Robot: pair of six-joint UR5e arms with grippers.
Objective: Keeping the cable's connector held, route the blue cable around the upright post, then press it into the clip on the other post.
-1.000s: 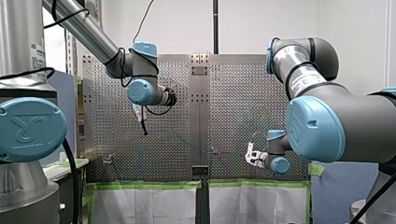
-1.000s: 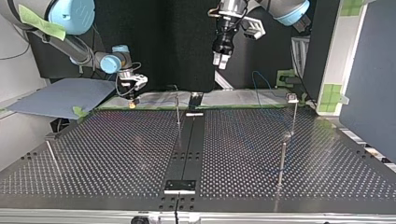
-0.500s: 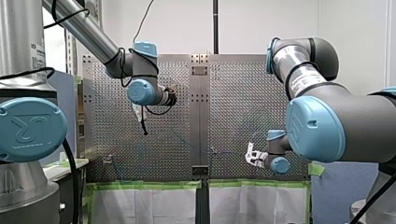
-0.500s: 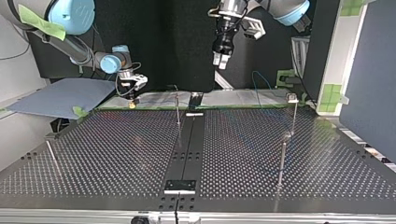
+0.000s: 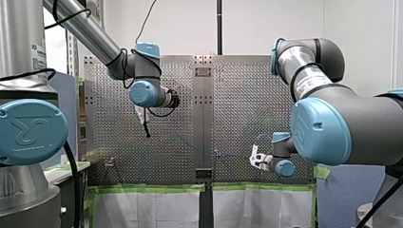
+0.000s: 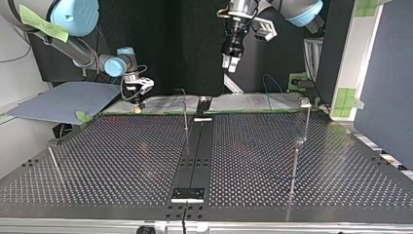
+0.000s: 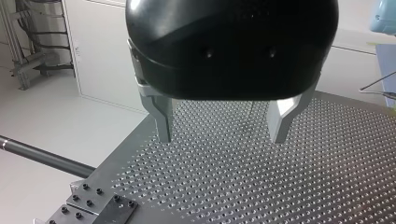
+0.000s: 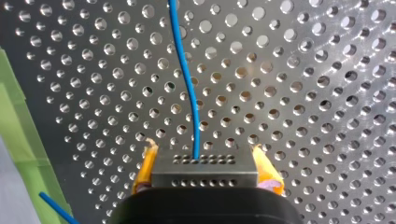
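Two grippers at the routing step: my right gripper has its yellow pads closed on the grey connector, low over the perforated table at the top view's left. The blue cable runs ahead from it, and my left gripper hangs high above the table, fingers wide apart and empty. The cable seems not yet led around the thin upright post, so routing is judged barely begun. The next move calls for carrying the connector around that post with the grip firm and the cable low.
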